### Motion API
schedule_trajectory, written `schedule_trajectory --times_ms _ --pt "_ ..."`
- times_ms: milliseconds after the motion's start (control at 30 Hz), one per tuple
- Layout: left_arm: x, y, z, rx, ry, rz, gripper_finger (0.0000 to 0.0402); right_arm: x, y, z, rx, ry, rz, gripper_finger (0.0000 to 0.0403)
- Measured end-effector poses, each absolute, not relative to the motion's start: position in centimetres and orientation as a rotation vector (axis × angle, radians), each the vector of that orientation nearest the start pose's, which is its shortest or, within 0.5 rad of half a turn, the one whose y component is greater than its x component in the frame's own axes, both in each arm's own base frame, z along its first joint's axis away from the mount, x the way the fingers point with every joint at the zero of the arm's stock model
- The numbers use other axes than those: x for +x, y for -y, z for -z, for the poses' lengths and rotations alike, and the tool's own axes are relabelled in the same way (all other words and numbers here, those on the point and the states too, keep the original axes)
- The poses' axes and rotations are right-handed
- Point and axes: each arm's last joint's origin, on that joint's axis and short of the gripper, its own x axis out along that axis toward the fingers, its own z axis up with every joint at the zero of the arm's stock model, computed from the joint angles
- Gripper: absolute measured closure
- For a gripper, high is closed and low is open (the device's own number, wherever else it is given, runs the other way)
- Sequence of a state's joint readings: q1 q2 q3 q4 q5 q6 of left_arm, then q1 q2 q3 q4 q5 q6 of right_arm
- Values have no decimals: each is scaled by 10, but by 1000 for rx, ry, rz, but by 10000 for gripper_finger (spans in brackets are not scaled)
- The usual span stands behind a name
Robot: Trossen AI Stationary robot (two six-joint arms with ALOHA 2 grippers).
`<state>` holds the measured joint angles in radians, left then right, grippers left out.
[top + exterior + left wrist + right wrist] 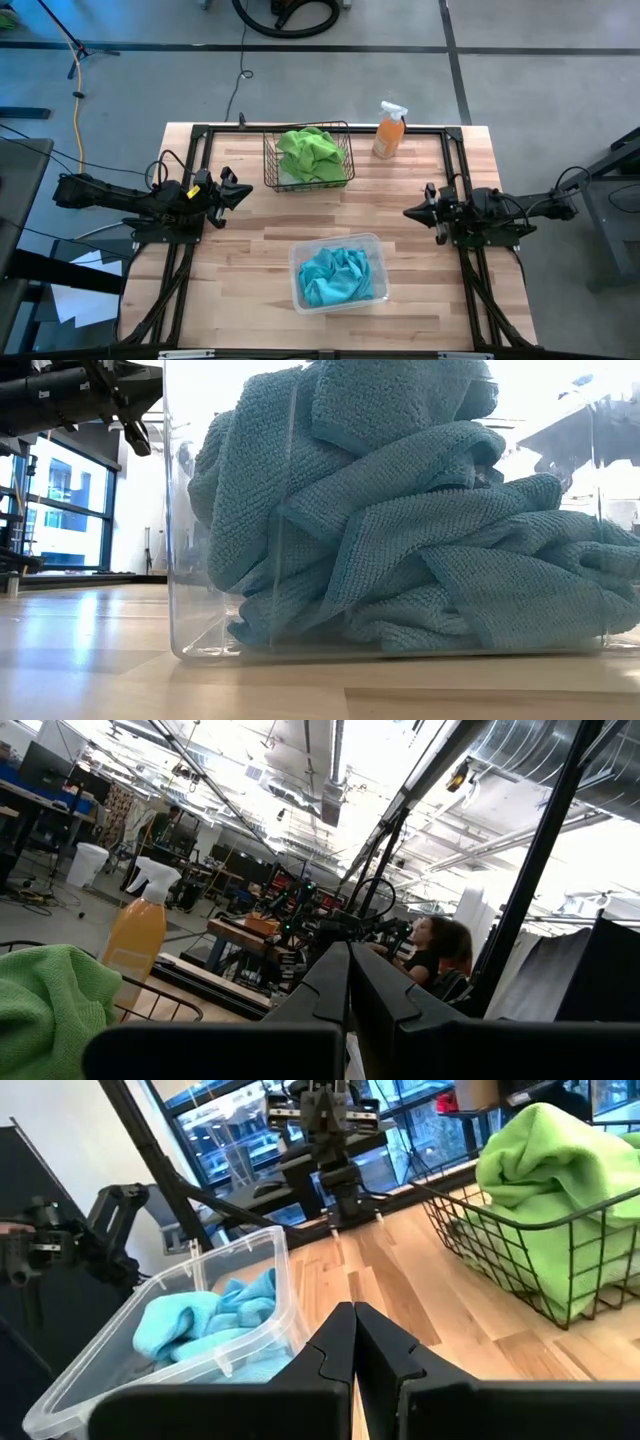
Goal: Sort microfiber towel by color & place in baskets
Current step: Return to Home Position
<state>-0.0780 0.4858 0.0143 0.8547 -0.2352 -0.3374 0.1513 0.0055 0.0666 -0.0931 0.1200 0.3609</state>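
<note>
Lime green microfiber towels are heaped in the black wire basket at the table's far middle; they also show in the right wrist view. Turquoise towels fill the clear plastic tub near the front edge, seen close in the low view. My left gripper rests shut at the table's left side, empty. My right gripper rests shut at the right side, empty, pointing level toward the table's middle.
An orange spray bottle stands at the far right, beside the wire basket. A black frame runs along the table's edges. Bare wood lies between the two baskets and between the two arms. A person sits in the room beyond.
</note>
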Motion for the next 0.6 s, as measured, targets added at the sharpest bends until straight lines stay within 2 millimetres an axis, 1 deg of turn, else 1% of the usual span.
schedule_trajectory --times_ms 433,600 --pt "121 3 -205 -393 395 -88 401 93 -11 -177 354 -38 -24 403" --pt "111 4 -205 -395 386 -71 401 93 -11 -177 354 -38 -24 403"
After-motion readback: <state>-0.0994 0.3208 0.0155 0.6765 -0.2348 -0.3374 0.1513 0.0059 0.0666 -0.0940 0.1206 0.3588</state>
